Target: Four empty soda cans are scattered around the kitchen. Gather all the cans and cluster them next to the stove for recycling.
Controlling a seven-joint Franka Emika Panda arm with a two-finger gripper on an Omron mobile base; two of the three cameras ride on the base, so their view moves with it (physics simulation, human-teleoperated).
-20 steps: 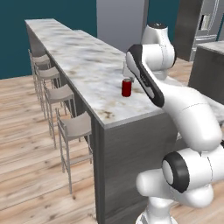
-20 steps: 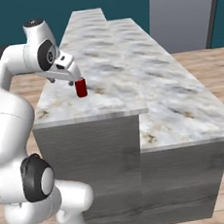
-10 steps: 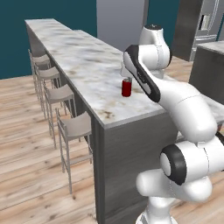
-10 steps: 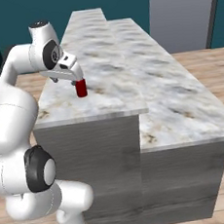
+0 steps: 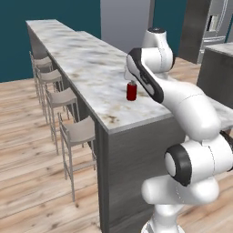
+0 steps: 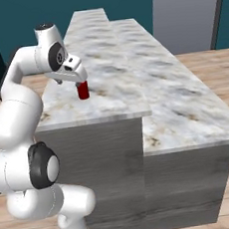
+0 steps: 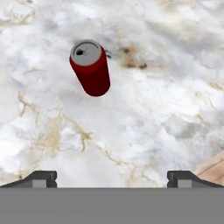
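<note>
Standing along the marble counter [image 5: 86,63], largest thing here, with stools [image 5: 78,132] tucked under its far side and the red can [image 5: 131,91] upright on its top near the short end. Having shifted only slightly over that counter since a moment ago, hovering just above and beside the can, gripper [image 6: 78,76] spread wide with nothing between its fingertips [image 7: 40,178]. Looks like a grasp in approach: none gathered yet, can untouched, still needing a centred descent before closing.
</note>
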